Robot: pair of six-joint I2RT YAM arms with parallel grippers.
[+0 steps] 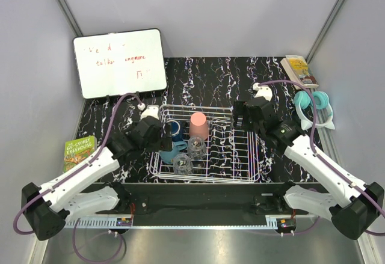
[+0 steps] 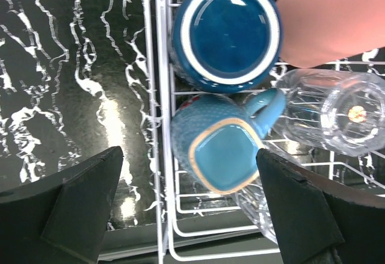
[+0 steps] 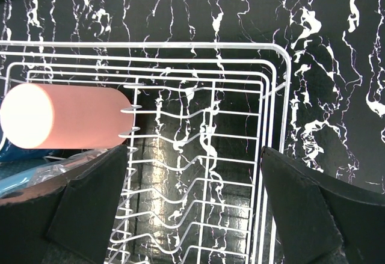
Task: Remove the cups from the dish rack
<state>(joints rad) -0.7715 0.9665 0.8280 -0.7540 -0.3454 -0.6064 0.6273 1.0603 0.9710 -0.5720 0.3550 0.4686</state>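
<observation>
Cups, all five, sit in the white wire dish rack (image 1: 240,156): dark blue cup (image 2: 225,32), teal handled mug (image 2: 219,150), salmon-pink tumbler (image 3: 66,115), two clear glasses (image 1: 197,147) (image 1: 182,165). None unloaded. My left pincer (image 2: 189,207) gapes above the mug; right pincer (image 3: 192,207) gapes, empty.

Lighting diffuse from overhead, bright & even in top view w/ soft shadows only; left wrist: white glare streak on glossy table (image 2: 111,116) at 9 o'clock, hot glint on clear glass (image 2: 337,110) at 3 o'clock; right wrist: salmon-pink tumbler (image 3: 72,115) end blown out at 9 o'clock, focus sharp.
</observation>
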